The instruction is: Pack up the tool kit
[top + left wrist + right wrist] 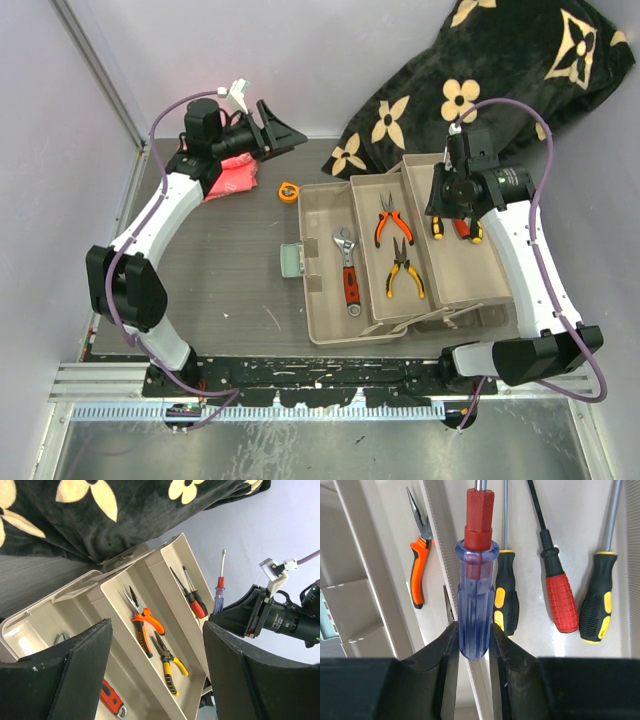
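Stowing step: right jaws, clamped on a blue translucent-handled, red-collared screwdriver (476,605), hold it over the rightmost tray (472,282) of the open beige plastic toolbox (322,212); the next move likely calls for lowering it beside the three laid screwdrivers (561,602) and releasing; left jaws stand apart, empty.

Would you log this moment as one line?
right gripper: shut on blue screwdriver, over toolbox | left gripper: open, empty | tape measure: outside toolbox
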You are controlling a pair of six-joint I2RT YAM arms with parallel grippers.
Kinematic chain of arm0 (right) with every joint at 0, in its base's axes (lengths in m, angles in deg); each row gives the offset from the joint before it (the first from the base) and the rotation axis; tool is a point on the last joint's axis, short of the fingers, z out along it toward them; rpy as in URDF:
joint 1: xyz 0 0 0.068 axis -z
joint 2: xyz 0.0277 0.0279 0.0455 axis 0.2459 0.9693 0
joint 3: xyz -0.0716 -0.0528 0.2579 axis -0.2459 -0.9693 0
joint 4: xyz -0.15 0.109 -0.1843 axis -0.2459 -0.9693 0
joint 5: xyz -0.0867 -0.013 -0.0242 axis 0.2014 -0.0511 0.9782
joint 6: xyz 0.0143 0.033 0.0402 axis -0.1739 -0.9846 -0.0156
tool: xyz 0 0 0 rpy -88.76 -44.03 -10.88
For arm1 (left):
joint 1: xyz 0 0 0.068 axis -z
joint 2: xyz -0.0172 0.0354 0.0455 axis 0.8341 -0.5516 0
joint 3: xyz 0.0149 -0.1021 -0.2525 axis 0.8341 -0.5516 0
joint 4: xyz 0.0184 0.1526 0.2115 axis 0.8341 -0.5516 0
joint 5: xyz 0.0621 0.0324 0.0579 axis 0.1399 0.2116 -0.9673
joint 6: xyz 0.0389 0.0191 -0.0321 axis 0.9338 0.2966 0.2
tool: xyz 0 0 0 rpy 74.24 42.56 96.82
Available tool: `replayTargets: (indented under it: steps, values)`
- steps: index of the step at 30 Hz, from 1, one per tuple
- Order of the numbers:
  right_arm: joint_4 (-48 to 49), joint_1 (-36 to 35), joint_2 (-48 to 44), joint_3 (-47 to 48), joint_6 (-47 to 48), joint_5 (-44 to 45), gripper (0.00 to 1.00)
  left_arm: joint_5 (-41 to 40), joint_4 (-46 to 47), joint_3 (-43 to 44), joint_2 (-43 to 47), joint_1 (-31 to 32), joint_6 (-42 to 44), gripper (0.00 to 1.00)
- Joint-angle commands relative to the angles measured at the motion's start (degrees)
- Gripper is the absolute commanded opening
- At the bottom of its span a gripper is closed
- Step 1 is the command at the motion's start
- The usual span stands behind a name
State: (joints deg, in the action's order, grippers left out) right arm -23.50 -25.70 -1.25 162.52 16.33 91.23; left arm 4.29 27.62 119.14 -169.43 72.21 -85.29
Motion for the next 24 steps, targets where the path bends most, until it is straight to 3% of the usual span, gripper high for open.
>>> replayTargets:
  steps: [1, 14, 24]
  values:
    - [2.4, 0.0, -1.0, -2.6, 0.7, -2.0, 0.01, 1.5, 0.8, -1.2, 4.2, 0.0, 1.8, 0.73]
    - [3.8, 0.0, 0.5, -7.9, 0.2, -4.1, 0.02, 3.2, -2.9, -2.3, 5.8, 0.0, 4.7, 0.72]
    - [2.1, 0.8, 1.2, -3.5, 0.5, -4.7, 0.02, 3.4, -2.5, -1.3, 4.8, 0.0, 3.9, 0.72]
